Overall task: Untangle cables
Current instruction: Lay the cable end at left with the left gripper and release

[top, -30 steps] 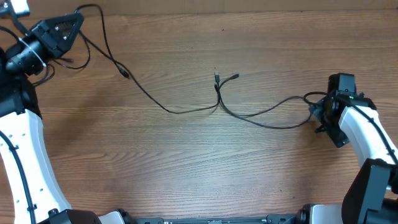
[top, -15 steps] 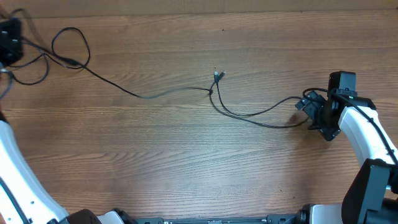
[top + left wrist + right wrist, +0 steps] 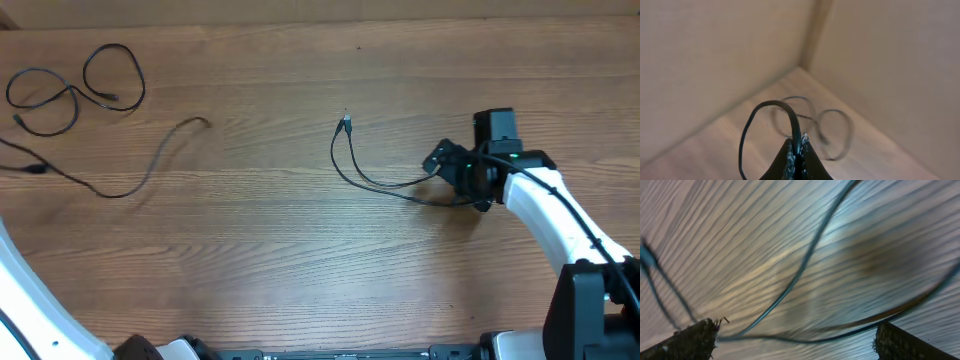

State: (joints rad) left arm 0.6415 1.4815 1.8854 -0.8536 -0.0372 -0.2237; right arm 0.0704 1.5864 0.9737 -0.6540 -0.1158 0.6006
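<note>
Three thin black cables lie apart on the wooden table. A looped cable (image 3: 80, 85) rests at the far left; it shows blurred in the left wrist view (image 3: 812, 122). A second cable (image 3: 130, 185) runs from the left edge to a free end near the middle left. My left gripper (image 3: 798, 150) is shut on a black cable (image 3: 790, 112) and is outside the overhead view. A third cable (image 3: 350, 170) curves from a plug at the centre to my right gripper (image 3: 450, 168). That gripper (image 3: 795, 339) is open, with the cable (image 3: 805, 260) passing between its fingers.
The white right arm (image 3: 560, 215) reaches in from the lower right. A white piece of the left arm (image 3: 25, 300) shows at the lower left edge. Beige walls meet at the table's corner (image 3: 805, 60) in the left wrist view.
The left arm has pulled its cable left, freeing it from the centre crossing. The right gripper has moved left toward the centre cable.
</note>
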